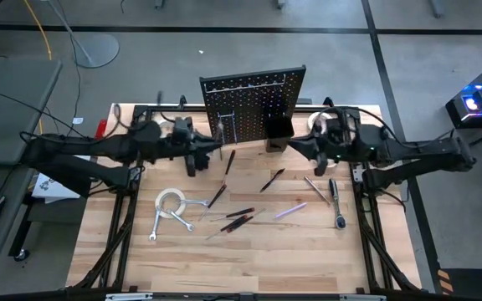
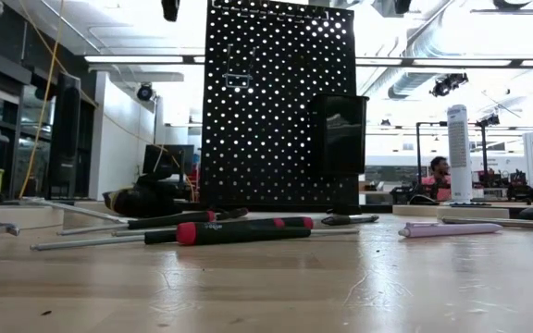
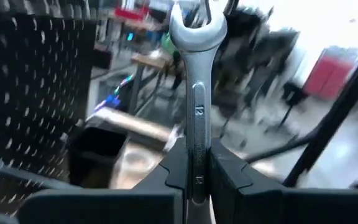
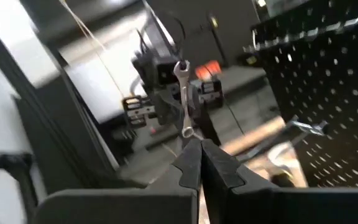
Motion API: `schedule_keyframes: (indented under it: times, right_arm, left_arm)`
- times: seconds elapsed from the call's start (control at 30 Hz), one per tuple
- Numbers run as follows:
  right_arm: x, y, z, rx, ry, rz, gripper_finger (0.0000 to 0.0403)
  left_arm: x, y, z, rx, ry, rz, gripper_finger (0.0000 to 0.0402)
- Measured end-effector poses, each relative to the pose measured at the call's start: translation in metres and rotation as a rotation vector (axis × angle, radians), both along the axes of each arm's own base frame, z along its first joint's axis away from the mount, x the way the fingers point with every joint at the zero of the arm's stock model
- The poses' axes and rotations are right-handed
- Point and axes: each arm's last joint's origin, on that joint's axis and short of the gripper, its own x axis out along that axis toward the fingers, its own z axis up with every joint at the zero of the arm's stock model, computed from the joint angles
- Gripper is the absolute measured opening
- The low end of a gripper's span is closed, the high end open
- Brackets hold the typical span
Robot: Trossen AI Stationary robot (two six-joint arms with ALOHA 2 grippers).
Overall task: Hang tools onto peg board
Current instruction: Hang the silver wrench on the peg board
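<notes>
The black peg board point(image 1: 253, 100) stands upright at the table's far middle, with a black bin point(image 1: 279, 128) on its front and empty silver hooks on it. My left gripper point(image 1: 216, 150) is raised in front of the board's left part, shut on a silver wrench point(image 3: 196, 74). My right gripper point(image 1: 295, 146) is raised near the bin, shut and holding nothing point(image 4: 199, 149). On the table lie a white tape roll point(image 1: 171, 203), wrenches point(image 1: 159, 224), several screwdrivers point(image 1: 239, 219), a purple one point(image 1: 291, 211) and a ratchet point(image 1: 335, 201). My left gripper pinches the wrench's shank point(image 3: 197, 134) between its two fingers, in the shank's lower half. The fingers are level and come from the table's left, lying across the wrench. The wrench stands upright, its open-end head point(image 3: 196, 31) above the fingers, lifted clear of the table.
Red-and-black screwdrivers point(image 2: 239, 231) and the purple tool point(image 2: 447, 228) lie across the table's middle, in front of the peg board point(image 2: 276, 102). Black frame rails point(image 1: 366, 226) run along the table's left and right sides. The near strip of the table point(image 1: 241, 267) is bare wood.
</notes>
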Motion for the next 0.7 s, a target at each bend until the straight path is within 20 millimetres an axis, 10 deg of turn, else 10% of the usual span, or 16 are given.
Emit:
schedule_keyframes:
  times: [0.7]
  right_arm:
    - [-0.002, 0.000, 0.010, 0.025, 0.049, 0.010, 0.0000]
  left_arm:
    - [0.051, 0.005, -0.005, 0.421, 0.313, 0.024, 0.0024]
